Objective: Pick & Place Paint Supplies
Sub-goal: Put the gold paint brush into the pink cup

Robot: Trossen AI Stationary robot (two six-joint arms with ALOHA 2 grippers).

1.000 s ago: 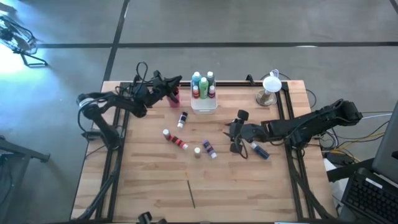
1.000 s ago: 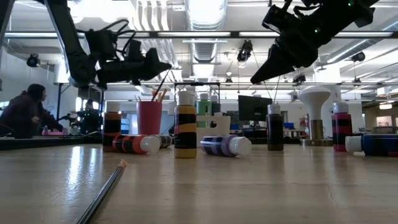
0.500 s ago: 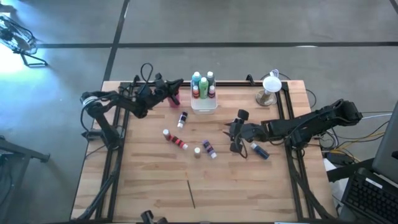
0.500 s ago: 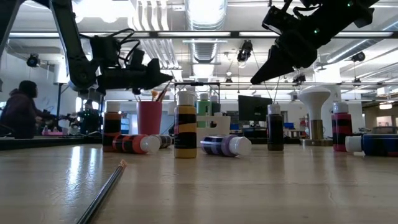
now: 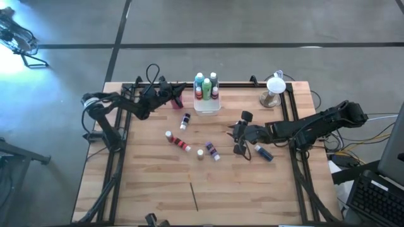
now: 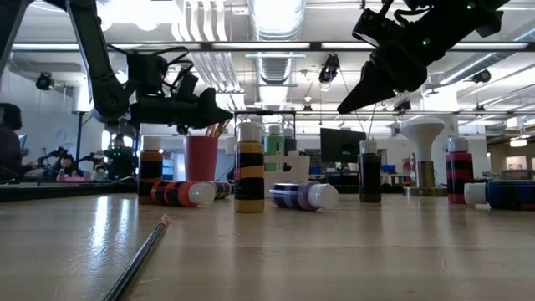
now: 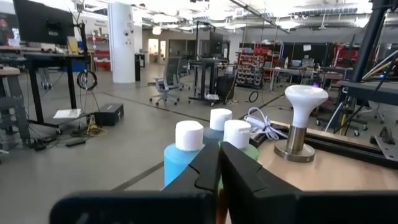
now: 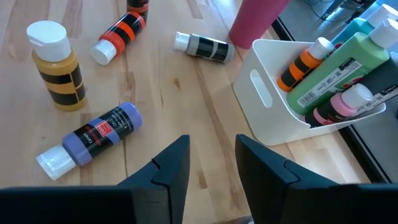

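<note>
as the left gripper (image 5: 178, 92) dips from its higher perch of a second ago to the mouth of the tall magenta plastic cup (image 6: 201, 157), its fingers sit pinched together on what looks like a thin orange-handled paintbrush (image 7: 217, 202), a sign that this brush is going in with those already in the cup, though the grasp is not yet let go; the right gripper (image 5: 238, 140) has not shifted, hanging unclenched and empty over mid-table just beside a dark blue paint bottle (image 5: 264, 153) lying on its side; much remains: a yellow-and-black bottle with a white flip cap (image 8: 59, 68) stands upright, while a lilac bottle (image 8: 93, 140), a red-and-black one (image 8: 118, 38) and a grey striped one (image 8: 202, 46) lie toppled on the wooden table (image 5: 145, 189), well short of the translucent white rectangular tray (image 5: 207, 108) that already holds several bottles; a dark, slender loose brush (image 5: 194, 197) lies alone near the table's front edge
</note>
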